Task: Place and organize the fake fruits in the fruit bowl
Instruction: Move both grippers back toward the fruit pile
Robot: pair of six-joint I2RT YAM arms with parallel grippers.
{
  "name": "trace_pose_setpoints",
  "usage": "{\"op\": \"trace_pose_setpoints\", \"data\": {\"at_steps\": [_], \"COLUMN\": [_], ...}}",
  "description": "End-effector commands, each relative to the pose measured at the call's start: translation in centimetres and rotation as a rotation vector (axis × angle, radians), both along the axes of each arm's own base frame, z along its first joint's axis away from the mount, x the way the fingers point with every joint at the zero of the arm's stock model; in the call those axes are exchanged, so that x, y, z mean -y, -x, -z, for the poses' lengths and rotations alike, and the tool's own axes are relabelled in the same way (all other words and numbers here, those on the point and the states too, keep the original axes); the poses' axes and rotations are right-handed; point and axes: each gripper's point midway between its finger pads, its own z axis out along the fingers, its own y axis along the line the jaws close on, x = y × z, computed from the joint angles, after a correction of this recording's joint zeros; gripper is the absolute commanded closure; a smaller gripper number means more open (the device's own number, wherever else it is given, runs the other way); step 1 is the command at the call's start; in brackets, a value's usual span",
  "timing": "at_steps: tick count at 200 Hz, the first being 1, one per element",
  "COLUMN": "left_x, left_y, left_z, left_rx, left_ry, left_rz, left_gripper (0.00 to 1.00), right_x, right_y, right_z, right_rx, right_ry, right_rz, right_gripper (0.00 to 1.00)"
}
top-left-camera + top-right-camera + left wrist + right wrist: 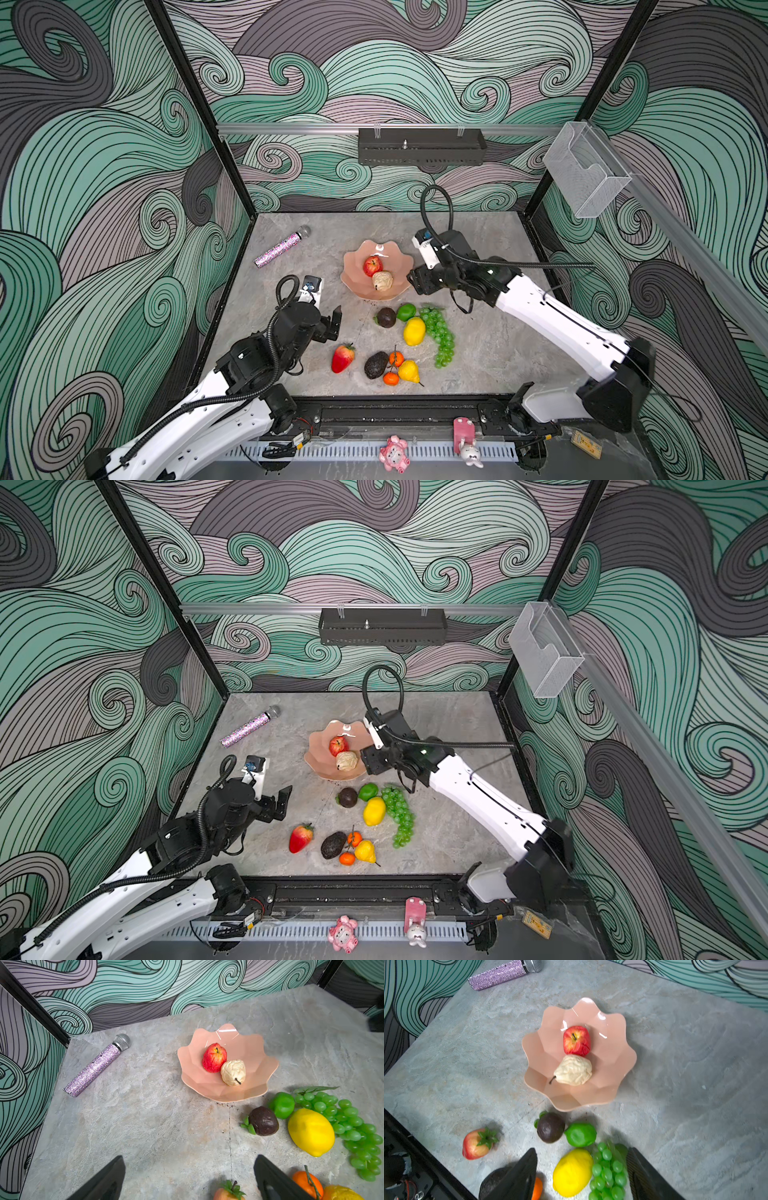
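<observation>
Fruit bowl stands toward the middle of the table holding only the red apple and cream pear, which touch at its centre; with your right gripper spread and empty near its rim and your left gripper likewise empty, a careless sweep could shove the bowl and spill both.

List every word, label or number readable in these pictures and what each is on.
No text is readable.
Yellow tag at the rig's front right edge: dark print, too small and blurred to read.
Fruit bowl and microphone: no lettering.
</observation>
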Motion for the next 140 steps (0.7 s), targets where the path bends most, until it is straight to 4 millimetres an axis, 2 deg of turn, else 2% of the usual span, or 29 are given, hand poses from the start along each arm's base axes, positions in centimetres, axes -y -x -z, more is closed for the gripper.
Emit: {"op": "trace_pose_setpoints", "data": {"at_steps": [1, 42, 53, 80, 107, 118, 140], "left_x": [0.9, 4.7, 5.0, 4.7, 4.1, 4.2, 4.2], "left_y": [0.2, 1.5, 2.4, 4.9, 7.4, 7.5, 7.4], "left_z": [0.9, 6.2, 7.6, 9.5, 11.9, 12.0, 12.3], "left_rx": [-0.107, -0.425, -0.519, -0.741, -0.897, -0.892, -0.896], "left_ry": [0.019, 0.000, -0.020, -0.045, -0.076, -0.086, -0.073], "left_rz": [-0.004, 0.073, 0.073, 0.010, -0.047, -0.054, -0.078], "left_gripper": [0.01, 0.01, 0.01, 0.01, 0.01, 0.01, 0.01], "right_x": [2.0, 5.2, 5.7, 6.5, 6.4, 6.5, 6.3], "right_y": [1.4, 5.1, 6.0, 7.4, 8.0, 8.2, 7.7], "right_z": [1.0, 5.9, 7.3, 9.5, 10.4, 10.7, 9.9], "right_rx": [0.010, -0.070, -0.097, -0.141, -0.163, -0.168, -0.138], "right_ry": [-0.066, -0.148, -0.164, -0.223, -0.293, -0.294, -0.323], "right_rz": [0.088, 0.191, 0.209, 0.249, 0.267, 0.271, 0.266], "right_gripper": [0.29, 0.29, 0.29, 0.28, 0.28, 0.28, 0.25]}}
